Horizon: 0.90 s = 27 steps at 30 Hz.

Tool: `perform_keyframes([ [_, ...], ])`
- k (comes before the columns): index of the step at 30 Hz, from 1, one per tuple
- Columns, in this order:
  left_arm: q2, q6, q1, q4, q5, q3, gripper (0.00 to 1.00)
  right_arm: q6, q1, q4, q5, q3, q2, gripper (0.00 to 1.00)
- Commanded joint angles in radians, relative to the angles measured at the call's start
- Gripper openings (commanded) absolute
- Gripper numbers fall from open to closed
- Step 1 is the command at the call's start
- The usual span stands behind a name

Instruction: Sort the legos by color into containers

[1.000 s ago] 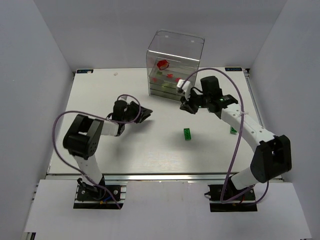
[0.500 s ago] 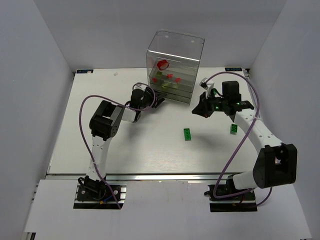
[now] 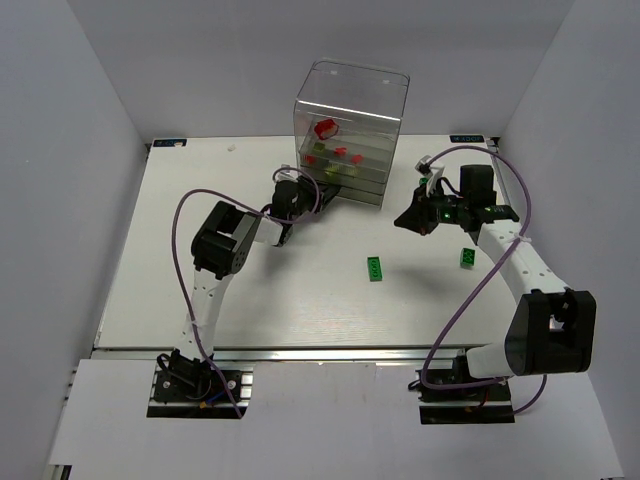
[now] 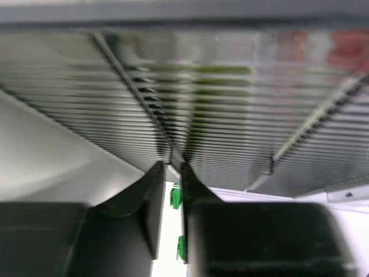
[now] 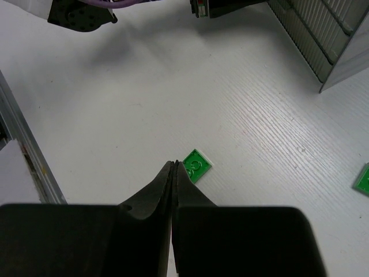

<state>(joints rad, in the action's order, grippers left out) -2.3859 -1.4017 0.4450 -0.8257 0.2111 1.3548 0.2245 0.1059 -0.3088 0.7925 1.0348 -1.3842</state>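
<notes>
The clear drawer box (image 3: 350, 105) stands at the back of the table, with a rounded red piece (image 3: 326, 128) and small red bricks (image 3: 341, 152) inside. My left gripper (image 3: 318, 192) is at the box's lower left front. In the left wrist view its fingers (image 4: 172, 164) are nearly together, pinching the front lip of a ribbed drawer (image 4: 230, 115). My right gripper (image 3: 406, 220) is shut and empty, hovering right of the box. In its wrist view the tips (image 5: 174, 163) sit just left of a green brick (image 5: 196, 165). This brick (image 3: 374, 268) lies mid-table, and a second green brick (image 3: 467, 257) lies to the right.
The second green brick also shows at the right edge of the right wrist view (image 5: 363, 179), and the box's corner (image 5: 328, 34) at its top right. White walls enclose the table on three sides. Purple cables loop above both arms.
My left gripper has travelled from mid-left of the table up to the box's front. My right gripper has drawn back from the box to the right. The two green bricks have not moved.
</notes>
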Motion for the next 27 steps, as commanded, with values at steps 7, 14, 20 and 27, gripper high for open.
perform_keyframes([
  [7, 0.01, -0.023, 0.014, -0.098, -0.081, -0.025, 0.08, 0.032, -0.026, 0.019, 0.048, -0.022, 0.025, 0.0],
  [14, 0.169, -0.023, 0.023, -0.246, -0.055, -0.308, 0.02, 0.067, -0.028, -0.019, 0.039, -0.035, 0.002, 0.13],
  [20, 0.304, -0.025, 0.032, -0.328, -0.084, -0.541, 0.03, 0.081, -0.034, -0.027, 0.03, -0.035, -0.012, 0.28],
  [27, 0.343, -0.014, 0.032, -0.283, -0.052, -0.53, 0.7, 0.084, -0.035, -0.05, -0.087, -0.013, -0.039, 0.58],
])
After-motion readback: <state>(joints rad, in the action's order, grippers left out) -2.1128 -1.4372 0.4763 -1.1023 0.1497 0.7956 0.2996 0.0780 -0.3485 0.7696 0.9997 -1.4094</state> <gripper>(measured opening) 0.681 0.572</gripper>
